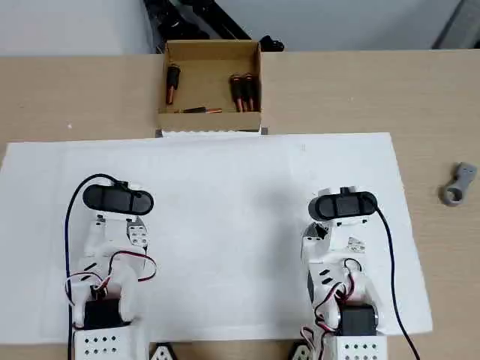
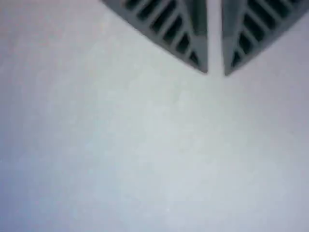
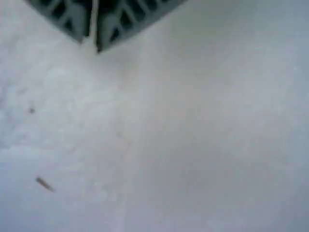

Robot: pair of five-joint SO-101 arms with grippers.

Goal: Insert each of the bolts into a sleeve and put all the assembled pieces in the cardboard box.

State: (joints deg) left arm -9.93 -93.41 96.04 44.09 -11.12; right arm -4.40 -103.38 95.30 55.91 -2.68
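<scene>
Nearest, at six o'clock, two arms are sitting folded on one white sheet (image 1: 240, 172). The left gripper (image 2: 216, 72) is showing its jaws drawn almost together with a thin slit between them, gripping nothing, and the right gripper (image 3: 92, 44) is showing the same, tighter. Farther out, at three o'clock, one grey part (image 1: 459, 184) is lying on the bare counter (image 1: 375, 90). At twelve o'clock one cardboard box (image 1: 212, 120) is holding the assembled pieces (image 1: 172, 84). I am counting four: one left, one along the near wall, and two touching at the right. A careless reach could be clipping that near wall and shoving the box, and the touching pair may be spoiling my count.
</scene>
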